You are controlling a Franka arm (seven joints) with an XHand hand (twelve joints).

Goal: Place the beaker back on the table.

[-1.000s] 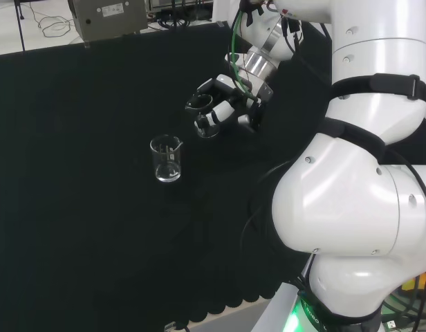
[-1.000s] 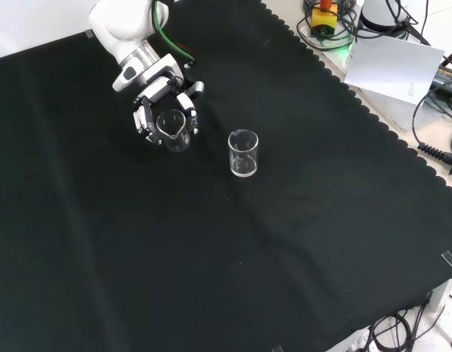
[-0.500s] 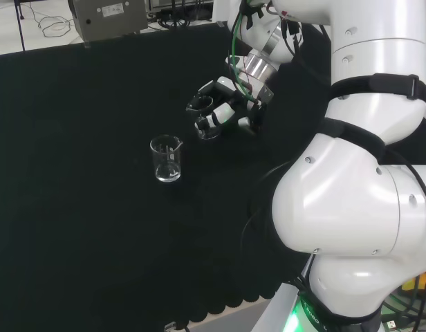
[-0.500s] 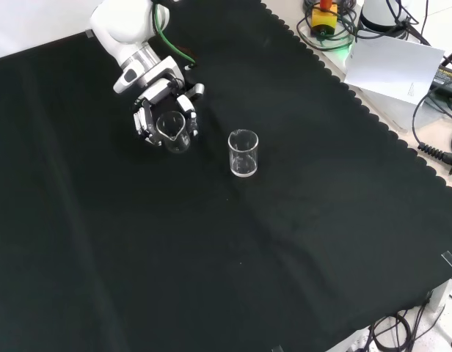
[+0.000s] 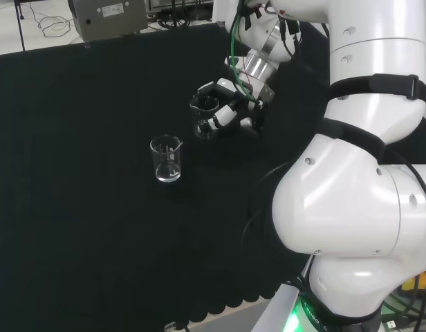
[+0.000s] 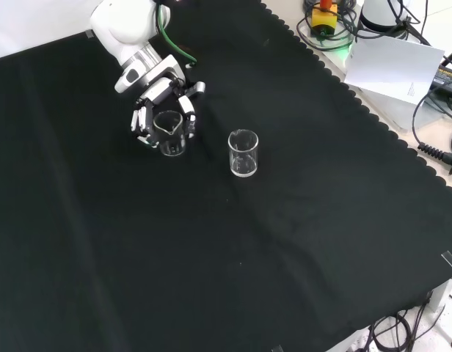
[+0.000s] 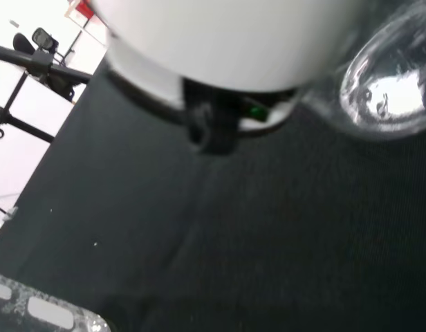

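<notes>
The hand [image 6: 158,103] is shut on a small clear glass beaker [image 6: 169,135], with black and white fingers curled round its sides. The beaker stands about upright, rim up, its base close to the black cloth; I cannot tell whether it touches. In the head view the hand [image 5: 234,111] holds the same beaker [image 5: 204,116] to the left of the arm's white links. The wrist view shows the beaker's glass [image 7: 387,97] close beside a blurred white part of the hand [image 7: 227,41].
A second clear beaker [image 6: 243,152] stands free on the cloth, to the right of the held one in the front view and nearer the camera in the head view [image 5: 166,158]. Cables and paper [image 6: 395,66] lie beyond the cloth's scalloped edge.
The hand and its beaker have shifted a little left and lower in the front view, closer to the cloth. The free beaker has not moved.
</notes>
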